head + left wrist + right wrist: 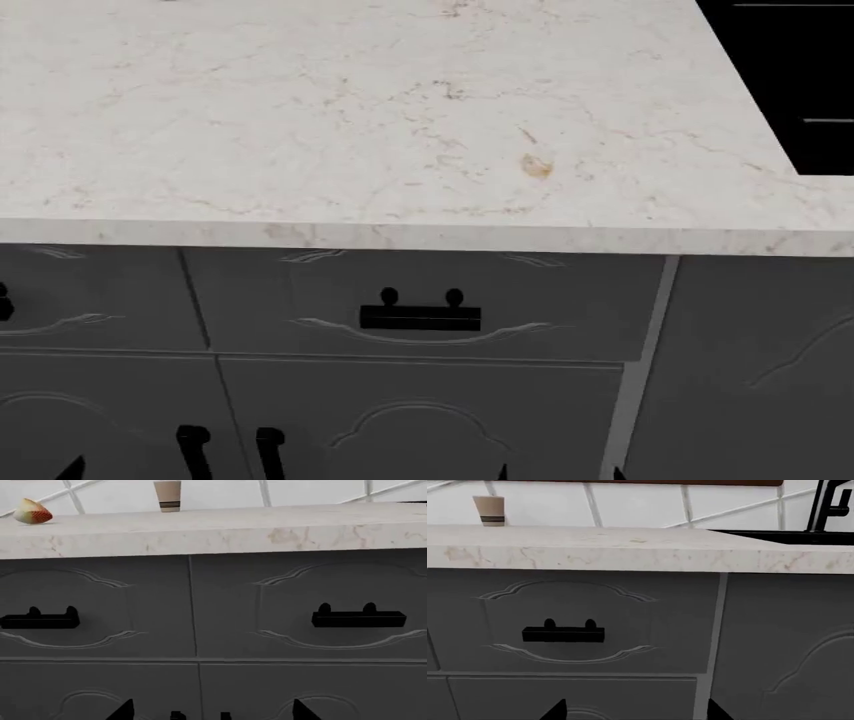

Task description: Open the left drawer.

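Note:
Two matching dark-grey drawers sit under the marble counter. The left drawer (pixel 127 610) lies flush and shut, its black bar handle (pixel 41 620) cut by the frame edge. In the head view only its right part (pixel 100 295) shows at the far left. Its twin (pixel 293 595) (pixel 427 290) (pixel 570 605) is to the right, also shut. My left gripper (pixel 213 713) is open and empty, back from the fronts and facing the seam between both drawers. My right gripper (pixel 637 713) is open and empty, facing the twin drawer.
The marble counter (pixel 400 120) overhangs the drawers. On it stand a striped paper cup (pixel 167 495) (pixel 489 503) and a red-and-white piece (pixel 32 512). A black sink (pixel 787 80) with a faucet (pixel 827 502) is at the right. Cabinet doors with vertical handles (pixel 194 450) sit below.

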Tool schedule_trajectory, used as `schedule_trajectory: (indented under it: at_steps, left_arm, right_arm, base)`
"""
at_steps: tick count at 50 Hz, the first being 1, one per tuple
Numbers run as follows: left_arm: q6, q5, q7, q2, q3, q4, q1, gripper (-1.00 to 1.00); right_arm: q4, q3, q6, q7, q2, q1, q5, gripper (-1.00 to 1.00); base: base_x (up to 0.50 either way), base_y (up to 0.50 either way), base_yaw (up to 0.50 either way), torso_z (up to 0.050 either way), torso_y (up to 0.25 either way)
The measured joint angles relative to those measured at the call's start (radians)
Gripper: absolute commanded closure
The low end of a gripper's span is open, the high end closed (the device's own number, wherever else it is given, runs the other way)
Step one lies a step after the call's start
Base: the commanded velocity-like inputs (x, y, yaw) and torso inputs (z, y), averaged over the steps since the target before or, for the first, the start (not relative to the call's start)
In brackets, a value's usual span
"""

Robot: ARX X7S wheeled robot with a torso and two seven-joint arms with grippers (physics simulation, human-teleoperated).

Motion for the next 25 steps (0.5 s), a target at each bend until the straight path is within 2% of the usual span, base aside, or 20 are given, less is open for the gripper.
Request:
schedule_trajectory:
  at_steps: [14,25]
  left_arm:
    - [-0.023,-0.01,-0.037,-0.017,0.024,-0.003,-0.008,-1.0]
    - [-0.025,-0.022,-0.057,-0.03,0.042,-0.006,-0.01,-1.0]
  right_arm:
    - [-0.001,-0.027,0.001,0.023,0.02,0.001,0.011,-1.0]
    - [0.0,-0.045,-0.002,0.038,0.035,0.002,0.022,-1.0]
  base:
    - [0.0,0.0,0.0,0.0,0.0]
    - [0.0,0.23,0.0,0.0,0.0]
